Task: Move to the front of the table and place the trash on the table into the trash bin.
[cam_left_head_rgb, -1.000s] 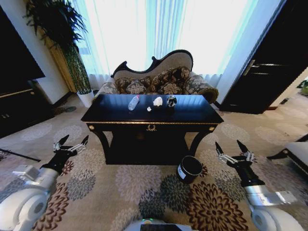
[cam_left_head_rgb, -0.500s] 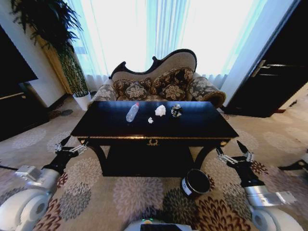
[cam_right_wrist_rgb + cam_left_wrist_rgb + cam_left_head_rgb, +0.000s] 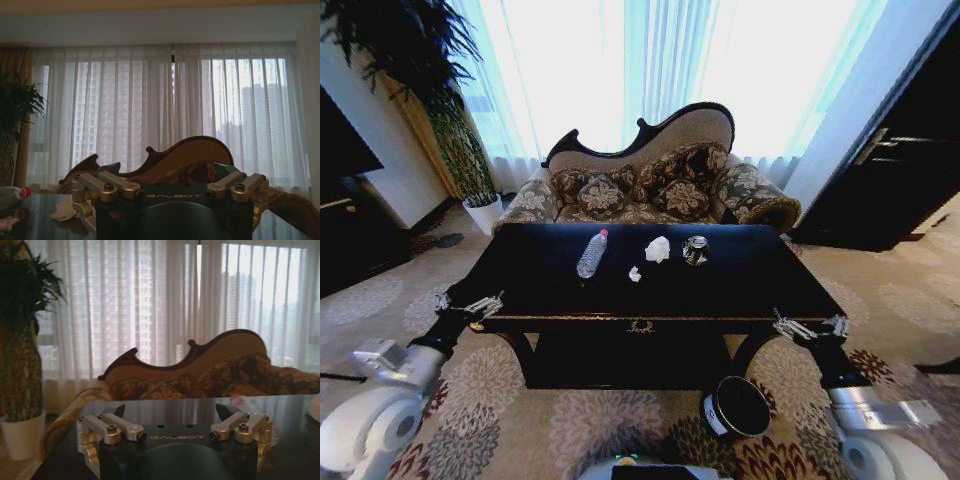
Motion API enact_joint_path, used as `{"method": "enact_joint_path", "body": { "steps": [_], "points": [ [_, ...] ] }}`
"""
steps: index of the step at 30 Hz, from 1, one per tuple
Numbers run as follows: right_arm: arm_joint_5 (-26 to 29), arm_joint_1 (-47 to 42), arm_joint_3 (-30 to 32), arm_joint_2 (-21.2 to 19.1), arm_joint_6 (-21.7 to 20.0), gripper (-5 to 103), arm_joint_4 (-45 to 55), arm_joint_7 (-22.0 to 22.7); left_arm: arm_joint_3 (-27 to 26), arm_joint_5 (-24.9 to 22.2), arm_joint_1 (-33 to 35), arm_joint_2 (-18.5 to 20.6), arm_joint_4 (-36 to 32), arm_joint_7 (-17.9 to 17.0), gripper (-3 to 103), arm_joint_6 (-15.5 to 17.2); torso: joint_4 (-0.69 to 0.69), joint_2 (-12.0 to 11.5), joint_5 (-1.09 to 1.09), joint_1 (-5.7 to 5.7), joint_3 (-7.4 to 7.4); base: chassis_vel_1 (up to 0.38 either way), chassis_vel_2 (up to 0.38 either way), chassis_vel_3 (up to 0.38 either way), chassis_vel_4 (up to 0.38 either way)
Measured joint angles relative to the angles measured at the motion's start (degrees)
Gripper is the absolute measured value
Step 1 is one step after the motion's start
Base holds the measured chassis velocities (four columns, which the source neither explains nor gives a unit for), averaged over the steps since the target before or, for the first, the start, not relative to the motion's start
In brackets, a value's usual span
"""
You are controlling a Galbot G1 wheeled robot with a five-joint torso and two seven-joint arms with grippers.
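The glossy black table (image 3: 750, 280) stands right in front of me, its gold-trimmed front edge close. On its top lie a silvery drink can (image 3: 695, 250), a crumpled white paper wad (image 3: 658, 249) and a small white scrap (image 3: 634, 274). The dark trash bin (image 3: 735, 408) with a white label sits on the carpet in front of the table's right end. My left gripper (image 3: 470, 300) is open by the front left corner. My right gripper (image 3: 810, 322) is open by the front right corner. The right wrist view shows that gripper (image 3: 169, 169) open, with the paper wad (image 3: 62, 210) beyond it.
A clear plastic bottle (image 3: 592, 254) lies on the table left of the trash. A patterned sofa (image 3: 650, 190) stands behind the table. A white plant pot (image 3: 482, 212) is at the back left and a dark door (image 3: 890, 170) at the right. Patterned carpet surrounds the bin.
The whole view has closed in on the table, so I have driven forward. Both grippers now sit level with the table's front corners instead of short of the table.
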Motion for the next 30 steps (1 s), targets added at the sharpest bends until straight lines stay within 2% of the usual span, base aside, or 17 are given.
{"method": "enact_joint_path", "body": {
  "steps": [4,15,18,20,23,25,28,30],
  "points": [
    [0.06,0.04,0.26,-0.12,0.42,100,-0.38,-0.08,2.26,-0.05,-2.83,3.28,2.55,-0.13,100,0.00,-0.02,0.03,0.00,-0.05,-0.02,0.000,0.000,0.000,0.000],
    [0.30,2.12,-1.76,-1.87,-0.60,100,-1.20,0.13,8.10,1.00,-6.84,8.31,4.81,-1.42,100,0.29,0.01,0.01,0.00,0.01,0.00,0.000,0.000,0.000,0.000],
    [0.37,2.20,-1.94,-2.15,-0.72,100,-1.40,0.12,13.63,0.26,-11.84,12.25,6.98,-2.31,100,0.21,0.00,0.01,0.00,0.00,0.00,0.000,0.000,0.000,0.000],
    [0.38,2.21,-1.93,-2.06,-0.72,100,-1.40,0.12,14.91,0.18,-12.94,12.70,7.34,-2.52,100,0.31,-0.01,0.01,0.00,0.00,0.00,0.000,0.000,0.000,0.000],
    [0.44,2.18,-1.92,-1.51,-0.79,100,-1.01,0.12,23.27,-0.28,-20.31,14.06,9.57,-4.04,100,1.12,-0.01,0.01,-0.01,0.01,0.00,0.000,0.000,0.000,0.000],
    [0.45,2.17,-1.92,-1.47,-0.80,100,-0.94,0.12,24.76,-0.34,-21.74,14.18,10.00,-4.31,100,1.25,-0.01,0.00,-0.01,0.01,0.01,0.000,0.000,0.000,0.000],
    [0.46,2.30,-1.88,-1.41,-1.17,100,-0.55,0.12,31.39,-0.56,-28.41,14.53,11.83,-5.45,100,1.92,-0.01,0.01,0.00,0.01,0.00,0.000,0.000,0.000,0.000],
    [0.46,2.34,-1.87,-1.40,-1.24,100,-0.52,0.12,32.21,-0.61,-29.25,14.54,12.04,-5.55,100,2.00,-0.01,0.00,0.00,0.01,0.00,0.000,0.000,0.000,0.000]
  ]
}}
